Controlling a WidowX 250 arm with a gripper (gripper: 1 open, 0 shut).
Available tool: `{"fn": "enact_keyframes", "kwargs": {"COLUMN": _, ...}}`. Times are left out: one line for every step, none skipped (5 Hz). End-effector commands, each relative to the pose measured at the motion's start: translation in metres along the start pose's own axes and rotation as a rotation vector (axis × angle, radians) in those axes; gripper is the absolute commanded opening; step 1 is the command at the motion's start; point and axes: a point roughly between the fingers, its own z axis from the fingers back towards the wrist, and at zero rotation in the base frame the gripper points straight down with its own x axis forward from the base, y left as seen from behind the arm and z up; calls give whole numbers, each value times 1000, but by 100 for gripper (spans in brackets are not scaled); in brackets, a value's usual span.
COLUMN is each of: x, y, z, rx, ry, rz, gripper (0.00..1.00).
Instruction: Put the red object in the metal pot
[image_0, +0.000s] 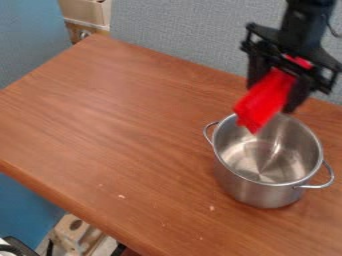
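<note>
My gripper (283, 72) is shut on the upper end of the red object (265, 100), a bright red elongated block that hangs tilted from the fingers. The block's lower end sits just above the far left part of the rim of the metal pot (267, 190). The shiny round pot stands on the right side of the wooden table (107, 120), with a small loop handle (325, 177) at its right rim. Its inside looks empty.
The table's near edge runs diagonally across the lower left. A grey wall rises behind the table, and a beige box (88, 12) sits at the top left corner beyond it.
</note>
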Motion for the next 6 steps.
{"fn": "enact_keyframes", "kwargs": {"x": 7, "y": -9, "z": 4, "rx": 5, "ry": -62, "rz": -5, "gripper": 0}}
{"fn": "enact_keyframes", "kwargs": {"x": 0, "y": -8, "z": -7, "rx": 9, "ry": -53, "rz": -8, "gripper": 0}}
{"fn": "enact_keyframes", "kwargs": {"x": -2, "y": -7, "z": -19, "rx": 21, "ry": -29, "rz": -10, "gripper": 0}}
{"fn": "enact_keyframes", "kwargs": {"x": -1, "y": -7, "z": -35, "rx": 25, "ry": -8, "rz": -9, "gripper": 0}}
{"fn": "enact_keyframes", "kwargs": {"x": 5, "y": -6, "z": -48, "rx": 28, "ry": 1, "rz": -5, "gripper": 0}}
{"fn": "enact_keyframes", "kwargs": {"x": 8, "y": -5, "z": -58, "rx": 30, "ry": -1, "rz": -7, "gripper": 0}}
